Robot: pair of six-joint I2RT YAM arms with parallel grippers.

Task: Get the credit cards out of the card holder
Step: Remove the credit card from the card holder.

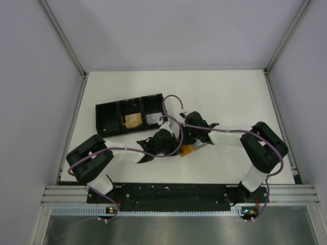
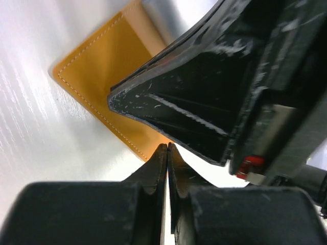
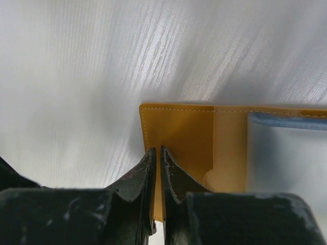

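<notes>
The orange-tan card holder (image 1: 189,150) lies flat on the white table between the two grippers. In the right wrist view the holder (image 3: 179,132) has a pale blue-grey credit card (image 3: 286,158) lying on its right part. My right gripper (image 3: 156,149) is shut, with its tips down over the holder's left part. My left gripper (image 2: 167,146) is shut and empty, its tips at the near edge of the holder (image 2: 102,76). The right gripper's black fingers (image 2: 204,107) cover part of the holder there. In the top view both grippers, left (image 1: 172,144) and right (image 1: 185,140), hide most of the holder.
A black three-compartment tray (image 1: 108,116) lies behind and left of the grippers, with a tan item (image 1: 134,120) in its middle compartment and a whitish card (image 1: 153,119) in its right one. Pale walls close in the table on three sides.
</notes>
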